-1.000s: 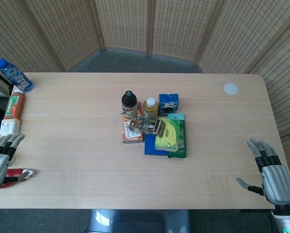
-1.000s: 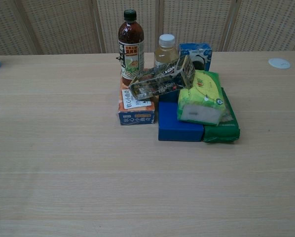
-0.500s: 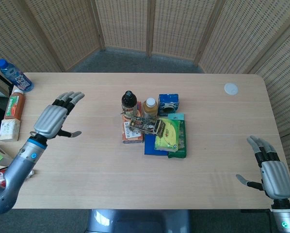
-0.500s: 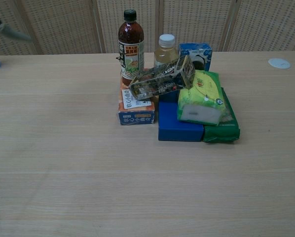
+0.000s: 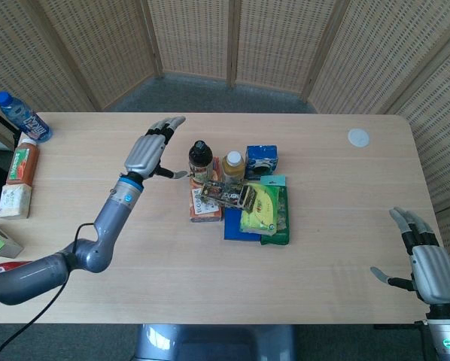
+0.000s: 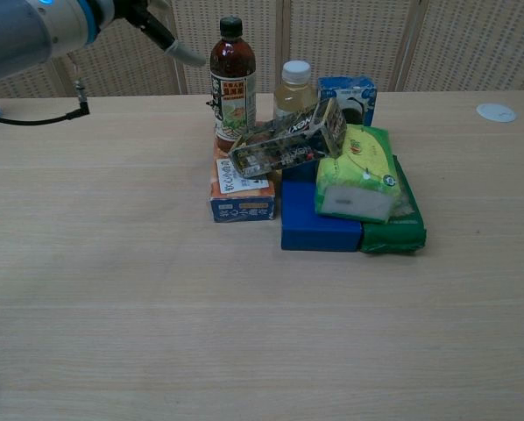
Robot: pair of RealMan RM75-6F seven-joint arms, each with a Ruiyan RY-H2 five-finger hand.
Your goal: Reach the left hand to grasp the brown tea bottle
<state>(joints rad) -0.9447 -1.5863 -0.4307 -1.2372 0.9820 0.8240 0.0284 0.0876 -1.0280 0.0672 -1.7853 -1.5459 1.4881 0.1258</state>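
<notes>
Head view: the left hand [image 5: 151, 147] hovers with fingers spread, empty, just left of the brown tea bottle [image 5: 201, 162], upright mid-table; the right hand [image 5: 428, 265] is open at the table's right edge. Chest view: the bottle stands beside a yellow drink bottle [image 6: 294, 90]

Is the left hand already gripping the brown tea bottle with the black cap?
No, the left hand hovers open beside the brown tea bottle, a gap between them.

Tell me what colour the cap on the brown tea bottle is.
Black; the brown tea bottle's cap shows best in the chest view.
</notes>
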